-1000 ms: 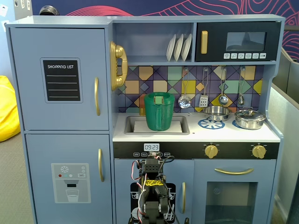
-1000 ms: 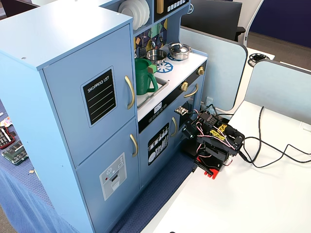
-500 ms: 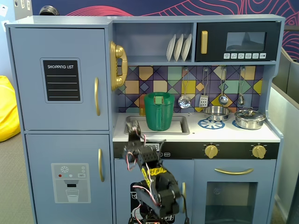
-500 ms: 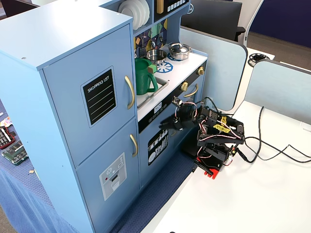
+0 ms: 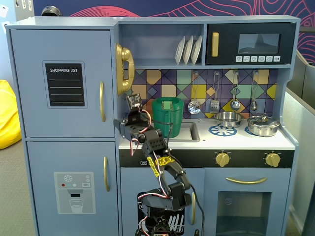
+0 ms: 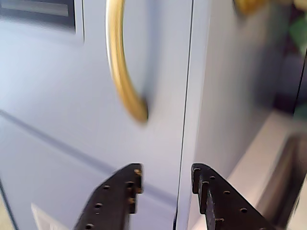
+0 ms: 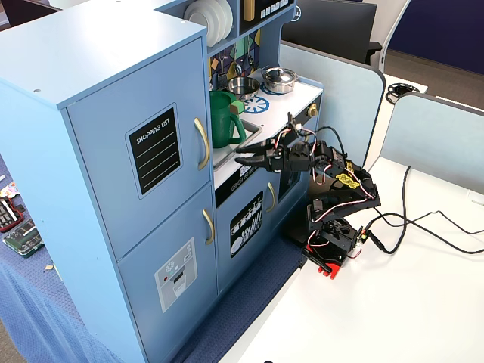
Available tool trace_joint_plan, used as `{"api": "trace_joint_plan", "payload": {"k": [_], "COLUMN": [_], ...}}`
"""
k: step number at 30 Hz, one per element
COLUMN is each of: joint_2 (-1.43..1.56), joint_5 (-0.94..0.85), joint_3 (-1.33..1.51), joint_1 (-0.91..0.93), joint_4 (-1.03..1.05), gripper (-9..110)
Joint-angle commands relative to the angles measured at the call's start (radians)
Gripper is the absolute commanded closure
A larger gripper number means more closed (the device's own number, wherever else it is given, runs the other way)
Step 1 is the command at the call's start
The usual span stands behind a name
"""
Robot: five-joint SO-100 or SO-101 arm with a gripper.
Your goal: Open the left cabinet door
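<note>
The left cabinet door (image 5: 64, 83) is blue-grey with a black "SHOPPING LIST" panel (image 5: 65, 84) and a vertical gold handle (image 5: 102, 101). It is shut. It also shows in the other fixed view (image 7: 136, 159) with its handle (image 7: 202, 144). My gripper (image 7: 243, 156) is open and empty. It points at the door's right edge, a little below and to the right of the handle, apart from it. In the wrist view the handle (image 6: 122, 62) curves above my gripper (image 6: 165, 181), and the door's edge seam runs between the black fingers (image 6: 120, 191).
Below is the door with the water-dispenser panel (image 5: 74, 191). A green pitcher (image 5: 167, 115) stands in the sink just right of my arm. A gold phone (image 5: 124, 69) hangs above it. Pots (image 5: 263, 125) sit on the stove. Cables (image 7: 423, 227) trail over the white table.
</note>
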Motion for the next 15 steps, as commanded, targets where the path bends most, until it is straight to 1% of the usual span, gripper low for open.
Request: {"api": "trace_joint_plan", "payload": {"k": [1, 4, 6, 9, 15], "joint_2": [-0.081, -0.115, -0.127, -0.144, -0.189], "joint_5": [0.005, 0.014, 0.021, 0.101, 0.163], "joint_3": [-0.144, -0.175, -0.183, -0.193, -0.19], "joint_1": [-0.043, -0.089, -0.11, -0.132, -0.101], "joint_4": [-0.083, -0.143, -0.181, -0.227, -0.244], "gripper": [89, 87, 90, 93, 86]}}
